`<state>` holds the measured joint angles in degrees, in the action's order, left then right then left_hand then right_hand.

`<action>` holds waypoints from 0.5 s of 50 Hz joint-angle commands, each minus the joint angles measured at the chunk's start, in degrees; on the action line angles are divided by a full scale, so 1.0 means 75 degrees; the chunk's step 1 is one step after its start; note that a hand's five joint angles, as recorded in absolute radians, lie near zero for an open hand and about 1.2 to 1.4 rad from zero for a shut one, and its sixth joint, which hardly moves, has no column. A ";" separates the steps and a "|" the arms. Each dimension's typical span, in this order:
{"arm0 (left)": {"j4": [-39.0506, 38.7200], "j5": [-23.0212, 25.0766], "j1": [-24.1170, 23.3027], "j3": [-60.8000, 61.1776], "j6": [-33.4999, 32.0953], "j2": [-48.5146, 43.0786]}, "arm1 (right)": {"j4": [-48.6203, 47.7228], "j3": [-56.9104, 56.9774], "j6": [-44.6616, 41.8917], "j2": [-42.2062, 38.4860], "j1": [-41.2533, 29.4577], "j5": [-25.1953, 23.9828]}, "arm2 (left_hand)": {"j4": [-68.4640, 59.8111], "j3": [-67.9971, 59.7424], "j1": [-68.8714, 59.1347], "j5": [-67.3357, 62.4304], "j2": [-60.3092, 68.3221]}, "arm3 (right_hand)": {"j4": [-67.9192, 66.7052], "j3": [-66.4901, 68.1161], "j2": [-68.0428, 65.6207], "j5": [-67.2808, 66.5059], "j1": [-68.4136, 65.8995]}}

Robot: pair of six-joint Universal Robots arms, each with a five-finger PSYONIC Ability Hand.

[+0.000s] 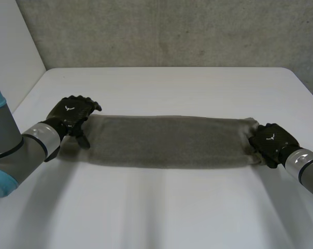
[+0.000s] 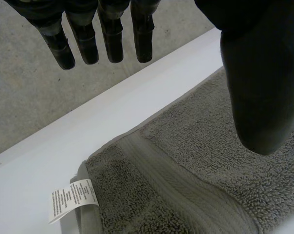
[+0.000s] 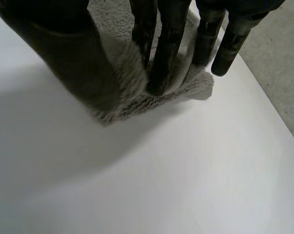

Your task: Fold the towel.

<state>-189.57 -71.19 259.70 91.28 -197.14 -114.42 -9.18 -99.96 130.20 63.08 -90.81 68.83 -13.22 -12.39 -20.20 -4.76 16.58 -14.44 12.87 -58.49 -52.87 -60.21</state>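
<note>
The white table [image 1: 161, 207] carries the grey towel [image 1: 167, 141], laid out as one long narrow band. From that I judge a lengthwise fold already made (it looks doubled by the label), with the end-to-end folds left to do. My left hand [image 1: 71, 118] hovers over the towel's left end, fingers straight, thumb apart, holding nothing. My right hand [image 1: 271, 142] pinches the towel's right end between thumb and fingers. A white care label [image 2: 73, 200] sticks out at the towel's left end.
</note>
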 commanded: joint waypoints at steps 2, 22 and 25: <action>-0.0001 0.0000 0.0026 0.0005 0.0000 -0.0002 | 0.0017 -0.0007 -0.0005 -0.0043 0.0085 -0.0084 | 0.0429 0.0319 0.0928 0.0202 -0.0444 | 0.0592 -0.0382 -0.1889 -0.1305 -0.1660; -0.0001 0.0000 0.0038 0.0064 0.0000 0.0010 | 0.0017 -0.0183 0.0007 -0.0160 0.0097 -0.0119 | 0.0429 0.0319 0.0973 0.0247 -0.0489 | 0.0592 -0.0382 -0.0846 -0.0262 -0.0616; -0.0001 -0.0012 0.0038 0.0064 0.0000 0.0010 | 0.0051 -0.0113 0.0007 -0.0184 0.0143 -0.0131 | 0.0429 0.0319 0.0973 0.0247 -0.0489 | 0.0592 -0.0382 -0.2859 -0.2275 -0.2630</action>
<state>-189.58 -71.20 260.00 91.68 -197.14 -114.35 -8.95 -101.25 130.26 62.18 -90.16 67.96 -13.22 -12.40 -18.82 -4.47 15.99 -14.44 12.87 -65.31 -55.07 -59.44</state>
